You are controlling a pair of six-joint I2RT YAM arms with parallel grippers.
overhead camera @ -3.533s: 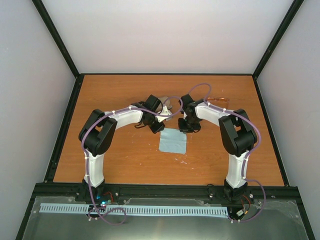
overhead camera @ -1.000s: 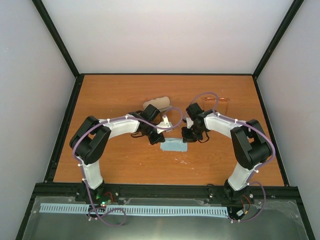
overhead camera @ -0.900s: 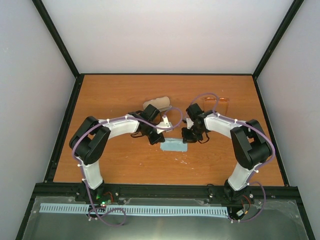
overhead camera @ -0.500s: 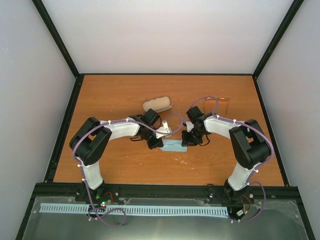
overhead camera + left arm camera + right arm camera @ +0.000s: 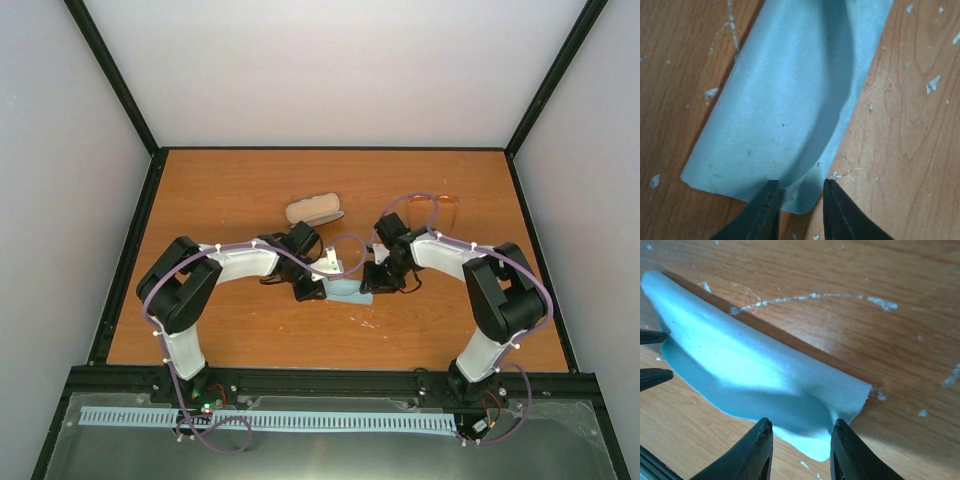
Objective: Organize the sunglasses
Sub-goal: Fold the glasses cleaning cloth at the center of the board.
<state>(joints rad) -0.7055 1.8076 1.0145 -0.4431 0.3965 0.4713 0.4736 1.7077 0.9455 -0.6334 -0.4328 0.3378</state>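
Note:
The sunglasses [image 5: 447,204] with orange lenses lie at the back right, behind my right arm and partly crossed by its cable. The light blue cloth [image 5: 346,291] lies folded over into a narrow strip in the middle of the table. My left gripper [image 5: 322,288] is at its left end. In the left wrist view [image 5: 800,182] the jaws stand a little apart around a corner of the cloth [image 5: 785,110]. My right gripper [image 5: 366,284] is at the right end. In the right wrist view [image 5: 801,422] its jaws are apart over the cloth's edge [image 5: 750,370].
The beige oval case [image 5: 315,209] lies behind my left arm, left of centre. The wooden table [image 5: 240,330] has black rails along its edges and white walls around it. Purple cables loop over both arms.
The cloth was a flat square; it is now folded into a narrow strip. Both grippers have moved toward the near side, and the case has come into full view.

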